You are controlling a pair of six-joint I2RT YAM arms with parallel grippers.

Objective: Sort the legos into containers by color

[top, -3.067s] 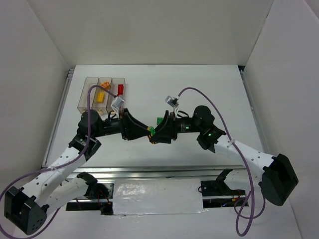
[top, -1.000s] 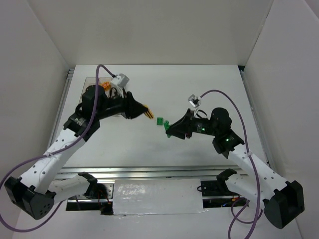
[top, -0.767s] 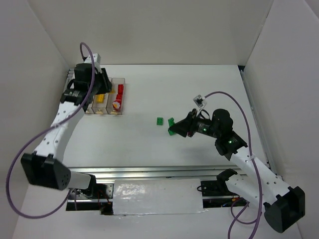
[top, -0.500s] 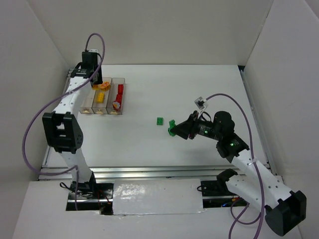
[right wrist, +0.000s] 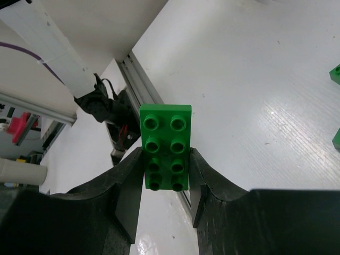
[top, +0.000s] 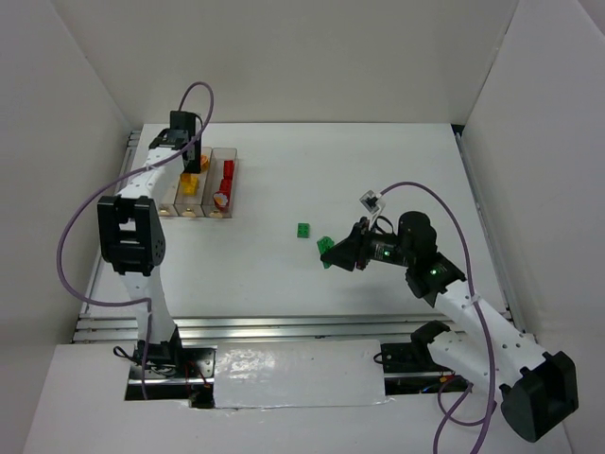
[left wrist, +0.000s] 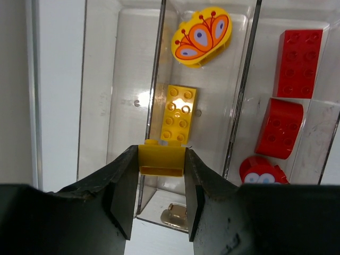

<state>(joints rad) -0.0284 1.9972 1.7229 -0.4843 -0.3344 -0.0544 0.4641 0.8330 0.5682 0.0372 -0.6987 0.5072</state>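
Three joined clear containers (top: 167, 194) stand at the far left. In the left wrist view the left bin (left wrist: 119, 79) holds no brick. The middle bin holds a yellow butterfly brick (left wrist: 202, 36) and a yellow studded brick (left wrist: 178, 114). The right bin holds red bricks (left wrist: 297, 56). My left gripper (left wrist: 161, 167) is shut on a small yellow brick (left wrist: 162, 158) above the near end of the middle bin; it also shows in the top view (top: 189, 159). My right gripper (right wrist: 165, 159) is shut on a green studded brick (right wrist: 164, 127), held above the table middle (top: 327, 250). A loose green brick (top: 302, 230) lies beside it.
A metal rail (top: 284, 326) runs along the table's near edge. White walls close in the left, back and right sides. The left arm's purple cable (top: 76, 236) loops over the left side. More green brick (right wrist: 336, 74) shows at the right edge of the right wrist view.
My left arm has swung from the table's middle out to the containers with the yellow brick, settling over the middle bin. My right gripper pulled back right with the green brick, then held near the middle.
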